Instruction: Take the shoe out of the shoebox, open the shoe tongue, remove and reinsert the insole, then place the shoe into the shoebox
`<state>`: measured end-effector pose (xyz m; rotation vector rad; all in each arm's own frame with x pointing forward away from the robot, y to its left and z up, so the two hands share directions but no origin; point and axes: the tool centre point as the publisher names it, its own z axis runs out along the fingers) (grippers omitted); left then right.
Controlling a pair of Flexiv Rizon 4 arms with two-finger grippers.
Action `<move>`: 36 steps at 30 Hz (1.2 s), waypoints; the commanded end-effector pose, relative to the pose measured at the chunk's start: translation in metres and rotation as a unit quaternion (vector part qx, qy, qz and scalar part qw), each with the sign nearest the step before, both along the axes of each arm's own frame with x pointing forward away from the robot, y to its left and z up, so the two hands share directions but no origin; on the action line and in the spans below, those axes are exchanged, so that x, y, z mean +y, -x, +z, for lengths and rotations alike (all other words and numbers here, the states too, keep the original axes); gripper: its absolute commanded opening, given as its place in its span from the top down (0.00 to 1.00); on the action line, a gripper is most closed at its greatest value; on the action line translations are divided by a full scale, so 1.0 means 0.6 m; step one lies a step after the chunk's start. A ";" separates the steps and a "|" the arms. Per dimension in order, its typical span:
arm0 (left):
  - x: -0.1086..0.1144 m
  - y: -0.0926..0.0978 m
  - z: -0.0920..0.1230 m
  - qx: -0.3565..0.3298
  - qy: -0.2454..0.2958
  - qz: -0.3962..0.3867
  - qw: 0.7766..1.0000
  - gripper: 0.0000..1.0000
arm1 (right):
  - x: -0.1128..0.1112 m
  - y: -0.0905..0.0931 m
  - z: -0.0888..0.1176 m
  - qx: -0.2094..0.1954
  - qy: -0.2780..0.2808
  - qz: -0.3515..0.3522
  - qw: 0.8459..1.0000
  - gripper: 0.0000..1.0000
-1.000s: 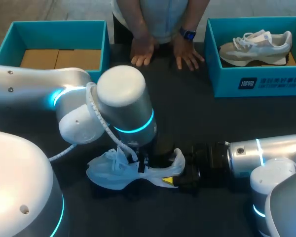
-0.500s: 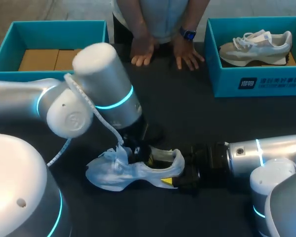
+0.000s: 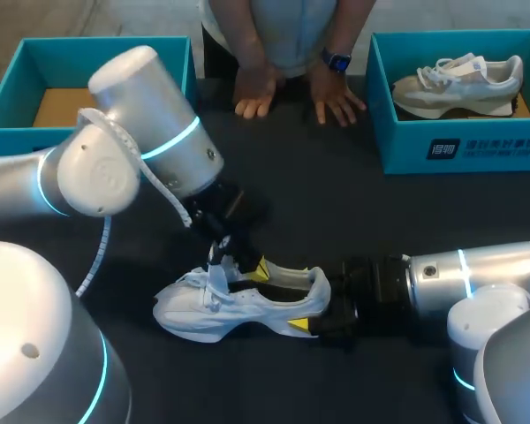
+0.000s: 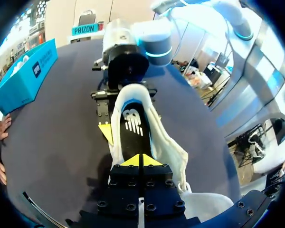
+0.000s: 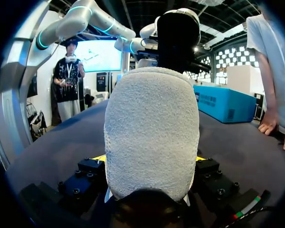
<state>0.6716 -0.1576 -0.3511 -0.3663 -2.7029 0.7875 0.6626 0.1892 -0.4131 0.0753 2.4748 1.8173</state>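
A white shoe [image 3: 234, 309] lies on its sole on the dark table, toe to the left. My right gripper [image 3: 281, 298] straddles its heel [image 5: 151, 128], a finger on each side, so it is shut on the shoe; one yellow fingertip [image 4: 106, 131] shows beside the shoe. My left gripper [image 3: 221, 258] hangs just above the laces, fingers together [image 4: 141, 160], pinching the white tongue up. Through the shoe's opening the black insole [image 4: 133, 128] lies flat inside.
A teal shoebox [image 3: 97, 55] with cardboard inside stands at the back left. Another teal box [image 3: 459, 146] at the back right holds a beige shoe [image 3: 459, 79]. A person's hands [image 3: 256, 93] rest on the table's far edge.
My left gripper has closed, come up out of the shoe's opening and tilted, lifting the tongue. The right arm and the shoe's heel have stayed put.
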 end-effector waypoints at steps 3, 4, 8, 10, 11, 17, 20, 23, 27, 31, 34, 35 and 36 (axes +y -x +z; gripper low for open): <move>0.008 -0.004 0.010 0.019 0.025 -0.006 0.999 1.00 | 0.002 0.005 0.001 0.000 0.002 -0.001 1.000 1.00; 0.007 -0.003 0.010 0.019 0.025 -0.007 0.999 1.00 | 0.002 0.005 0.001 0.000 0.002 -0.001 1.000 1.00; -0.001 0.005 0.007 0.005 -0.001 -0.018 1.000 1.00 | 0.002 0.005 0.001 0.000 0.002 -0.001 1.000 1.00; -0.005 0.011 0.003 -0.006 -0.026 -0.024 0.999 1.00 | 0.002 0.005 0.001 0.000 0.002 -0.001 1.000 1.00; -0.006 0.014 0.002 -0.008 -0.034 -0.031 0.999 1.00 | 0.002 0.005 0.001 0.000 0.002 -0.001 1.000 1.00; -0.007 0.032 0.006 -0.048 -0.103 -0.051 0.992 1.00 | 0.002 0.005 0.001 0.000 0.002 -0.001 1.000 1.00; -0.003 0.040 -0.003 -0.061 -0.141 -0.054 0.987 1.00 | 0.002 0.005 0.001 0.000 0.002 -0.001 1.000 1.00; 0.002 0.047 -0.012 -0.068 -0.168 -0.056 0.982 1.00 | 0.002 0.005 0.001 0.000 0.002 -0.001 1.000 1.00; 0.012 0.050 -0.026 -0.069 -0.201 -0.054 0.976 1.00 | 0.002 0.005 0.001 0.000 0.002 -0.001 1.000 1.00; 0.019 0.052 -0.037 -0.070 -0.213 -0.048 0.973 1.00 | 0.002 0.005 0.001 0.000 0.002 -0.001 1.000 1.00; 0.023 0.049 -0.045 -0.068 -0.222 -0.042 0.972 1.00 | 0.002 0.005 0.001 0.000 0.002 -0.001 1.000 1.00; 0.025 0.049 -0.047 -0.069 -0.225 -0.039 0.971 0.91 | 0.002 0.005 0.001 0.000 0.002 -0.001 1.000 1.00; 0.026 0.048 -0.050 -0.069 -0.227 -0.036 0.971 0.86 | 0.002 0.005 0.001 0.000 0.002 -0.001 1.000 1.00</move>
